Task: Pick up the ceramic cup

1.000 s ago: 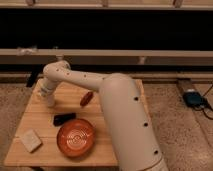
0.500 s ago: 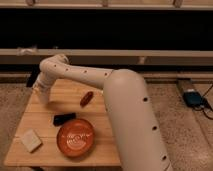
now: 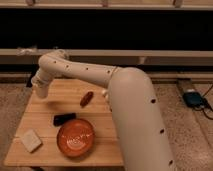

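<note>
Camera view: hand (image 3: pixel 40 91) above table's (image 3: pixel 65 89) left edge

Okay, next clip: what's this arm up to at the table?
A single white robot arm reaches over a wooden table, with its gripper at the far left corner, above the tabletop. The ceramic cup appears to be at the gripper, though it is hard to tell from the arm. On the table lie an orange plate, a pale rectangular block, a small black object and a reddish-brown item.

One orange plate (image 3: pixel 75 137), one pale block (image 3: pixel 31 140), one tool (image 3: pixel 40 91) over the table's far-left edge.
</note>
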Robot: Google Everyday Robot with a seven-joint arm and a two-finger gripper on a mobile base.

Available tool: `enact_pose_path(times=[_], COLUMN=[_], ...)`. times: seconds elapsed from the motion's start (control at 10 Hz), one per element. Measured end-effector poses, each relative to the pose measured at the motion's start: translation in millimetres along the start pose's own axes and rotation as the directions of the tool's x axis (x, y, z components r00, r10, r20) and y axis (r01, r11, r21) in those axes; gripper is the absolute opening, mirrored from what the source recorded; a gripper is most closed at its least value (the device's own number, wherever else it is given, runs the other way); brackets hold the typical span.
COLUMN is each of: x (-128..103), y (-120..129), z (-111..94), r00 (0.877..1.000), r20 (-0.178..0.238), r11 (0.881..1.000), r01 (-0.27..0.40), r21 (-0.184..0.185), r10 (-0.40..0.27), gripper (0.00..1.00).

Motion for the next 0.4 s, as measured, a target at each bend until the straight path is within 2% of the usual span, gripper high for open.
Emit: enact_pose_path(times=[0.4], x=[0.3], y=[-1.8], z=[2.4], r00=[1.0], r20=[0.001], r11=[1.0], r01=[0.001], r21=[0.004], r10=[-0.001], gripper=[0.0])
